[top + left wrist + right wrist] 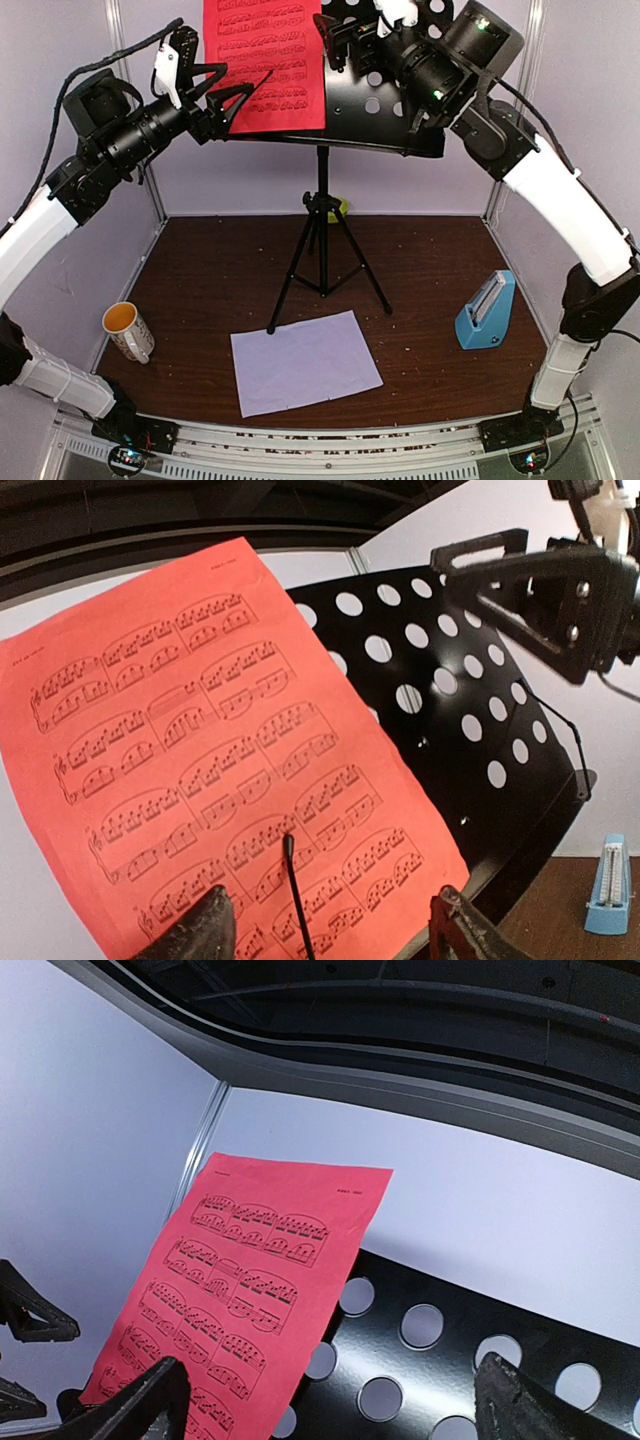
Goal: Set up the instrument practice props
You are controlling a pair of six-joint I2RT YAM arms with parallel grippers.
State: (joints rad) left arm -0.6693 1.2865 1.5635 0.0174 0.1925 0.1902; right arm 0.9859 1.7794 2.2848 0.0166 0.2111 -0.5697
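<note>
The red sheet stands upright on the left half of the stand, with its lower edge on the ledge. The left fingers are spread wide just in front of that edge and grip nothing. The right fingers are also wide and empty, near the stand's top. On the surface the white sheet lies flat near the front. The metronome stands at right and a mug at left.
</note>
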